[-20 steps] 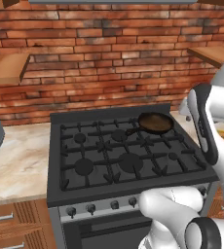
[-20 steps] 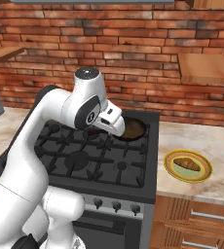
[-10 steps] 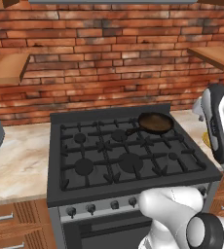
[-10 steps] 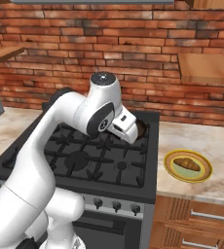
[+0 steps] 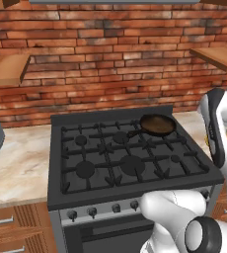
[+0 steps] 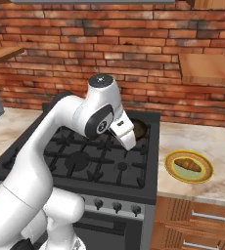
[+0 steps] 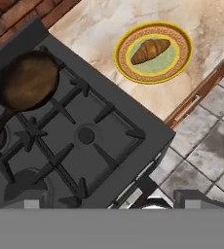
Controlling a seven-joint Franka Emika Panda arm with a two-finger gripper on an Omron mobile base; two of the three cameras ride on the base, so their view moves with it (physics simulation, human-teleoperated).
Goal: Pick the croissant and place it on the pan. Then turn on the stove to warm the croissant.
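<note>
While the golden-brown croissant (image 7: 151,50) sits on its yellow-green plate (image 7: 180,63)
Jaws released; the small dark round pan (image 7: 28,80) rests on the black stove's (image 7: 104,141) far right burner.

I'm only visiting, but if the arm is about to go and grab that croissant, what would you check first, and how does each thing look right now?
1. Croissant in plain sight, lying on the yellow-green plate: ok.
2. Nothing lying on or against the croissant: ok.
3. Plate sits on the counter to the right of the stove: ok.
4. Pan empty and resting on a back burner: ok.
5. Gripper lined up over the croissant: not ok, the croissant sits off to the upper right in the hand view.
6. Burners lit or off: cannot tell.
</note>
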